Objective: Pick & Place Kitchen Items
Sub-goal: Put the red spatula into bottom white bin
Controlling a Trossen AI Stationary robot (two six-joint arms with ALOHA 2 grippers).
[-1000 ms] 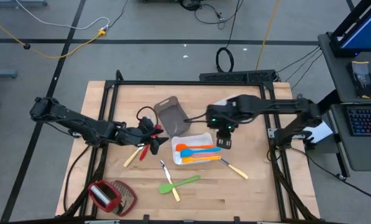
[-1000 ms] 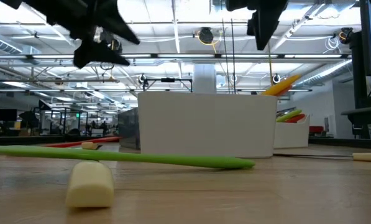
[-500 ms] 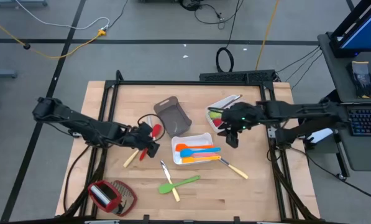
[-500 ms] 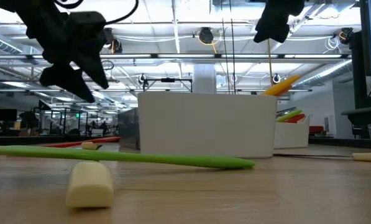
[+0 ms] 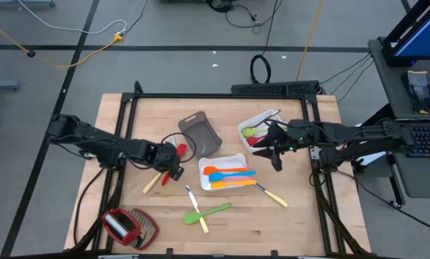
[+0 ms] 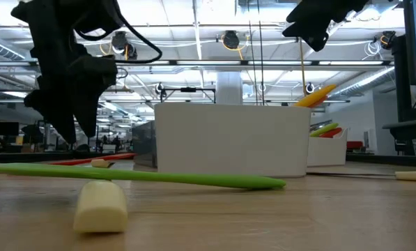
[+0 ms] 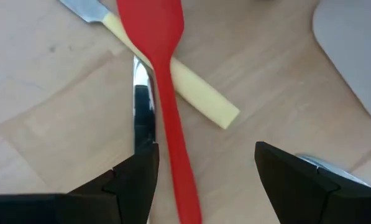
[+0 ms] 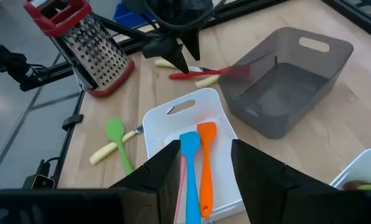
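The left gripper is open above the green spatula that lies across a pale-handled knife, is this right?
Not the green one. The left wrist view shows the left gripper open above a red spatula that lies across the pale-handled knife.

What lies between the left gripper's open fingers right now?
In the left wrist view, the left gripper is open, and a red spatula runs between its fingers, crossing a pale-handled knife on the wooden table.

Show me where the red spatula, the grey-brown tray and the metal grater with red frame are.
red spatula (image 7: pixel 166 106): left wrist view, on its handle.
grey-brown tray (image 8: pixel 278 93): right wrist view, on its inner floor.
metal grater with red frame (image 8: pixel 95 53): right wrist view, on its perforated metal face.
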